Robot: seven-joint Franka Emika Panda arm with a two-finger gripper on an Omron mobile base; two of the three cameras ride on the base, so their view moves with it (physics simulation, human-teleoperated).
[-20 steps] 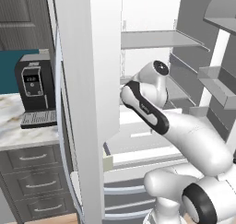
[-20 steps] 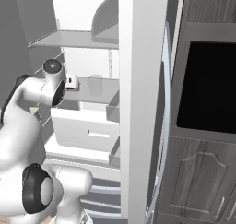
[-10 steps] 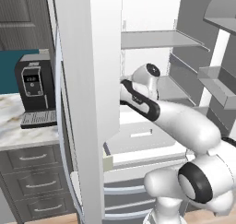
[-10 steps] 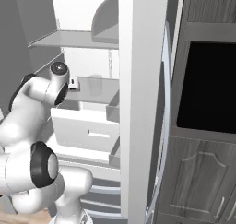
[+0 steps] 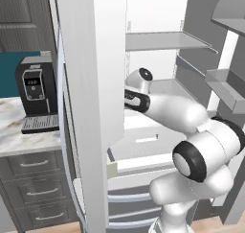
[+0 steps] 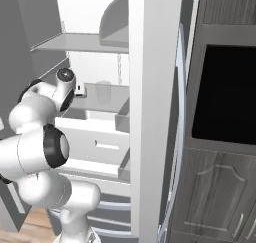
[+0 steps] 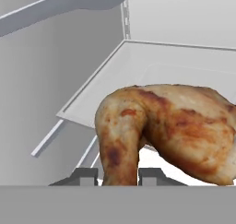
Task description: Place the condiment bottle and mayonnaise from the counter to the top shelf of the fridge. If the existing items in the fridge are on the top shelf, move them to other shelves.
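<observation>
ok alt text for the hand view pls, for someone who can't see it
A browned roast chicken piece fills the lower right, its narrow end pinched between the two dark tips of the gripper at the bottom edge. Behind it lies a pale grey fridge shelf with a raised rim, and the white back wall above.

Both base views looked forward into fridge [image 5: 158, 40] from behind arm, left and right, sharing its shelves; hand view sat close inside.
</observation>
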